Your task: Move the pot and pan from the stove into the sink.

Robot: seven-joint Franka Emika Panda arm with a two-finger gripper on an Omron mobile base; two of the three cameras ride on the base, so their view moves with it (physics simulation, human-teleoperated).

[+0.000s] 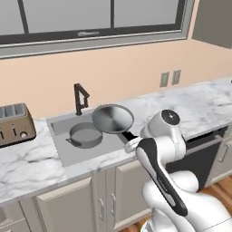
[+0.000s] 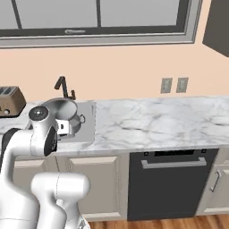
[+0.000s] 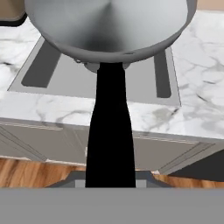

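The pan's black handle (image 3: 109, 131) runs straight up from the bottom of the hand view, with the grey pan (image 3: 109, 26) at its far end, hanging above the sink (image 3: 140, 87). The hand (image 1: 131, 141) is nearly closed and grips that handle by its end; its fingertips show on both sides of the handle in the hand view and are hidden behind the arm in the base views.

In the left base view the pan (image 1: 113, 118) is held tilted, its inside facing the camera, over the right half of the sink (image 1: 63, 149). The pot (image 1: 85, 135) stands on the sink's floor, left of the pan and lower. A black faucet (image 1: 80, 98) rises at the sink's back edge. A toaster (image 1: 15, 123) stands on the white marble tabletop (image 1: 199, 108) to the left of the sink.

In the right base view the pan (image 2: 60, 109) hangs over the sink (image 2: 87, 129), partly behind the arm, with the faucet (image 2: 64, 87) behind it and the toaster (image 2: 11, 100) at the far left. A dark dishwasher (image 2: 172, 183) sits under the tabletop (image 2: 156, 120) to the right.
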